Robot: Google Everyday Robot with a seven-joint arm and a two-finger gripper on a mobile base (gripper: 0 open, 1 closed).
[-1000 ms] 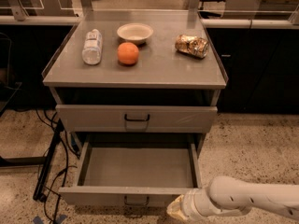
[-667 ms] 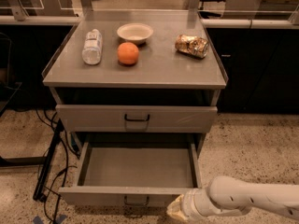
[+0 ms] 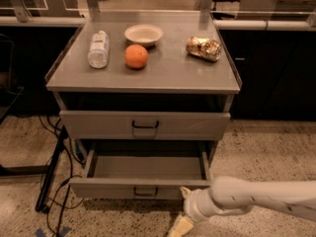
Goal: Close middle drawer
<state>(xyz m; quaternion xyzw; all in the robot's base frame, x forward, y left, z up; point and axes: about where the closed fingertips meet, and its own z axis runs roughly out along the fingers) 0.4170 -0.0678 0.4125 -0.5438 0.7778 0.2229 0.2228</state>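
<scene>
Wide shallow grey metal middle drawer [image 3: 106, 187] stands pulled out below the taller grey upper drawer [image 3: 98, 124], its interior bare and its small dark loop handle [image 3: 146, 191] facing forward. The white arm's gripper [image 3: 182, 210] sits low just beside the drawer front's right end; it is spread wide open. On the grey cabinet top [image 3: 168, 73] lie a clear plastic bottle [image 3: 98, 49], a round orange [image 3: 136, 56], a white bowl [image 3: 143, 34] and a crumpled foil bag [image 3: 203, 48].
</scene>
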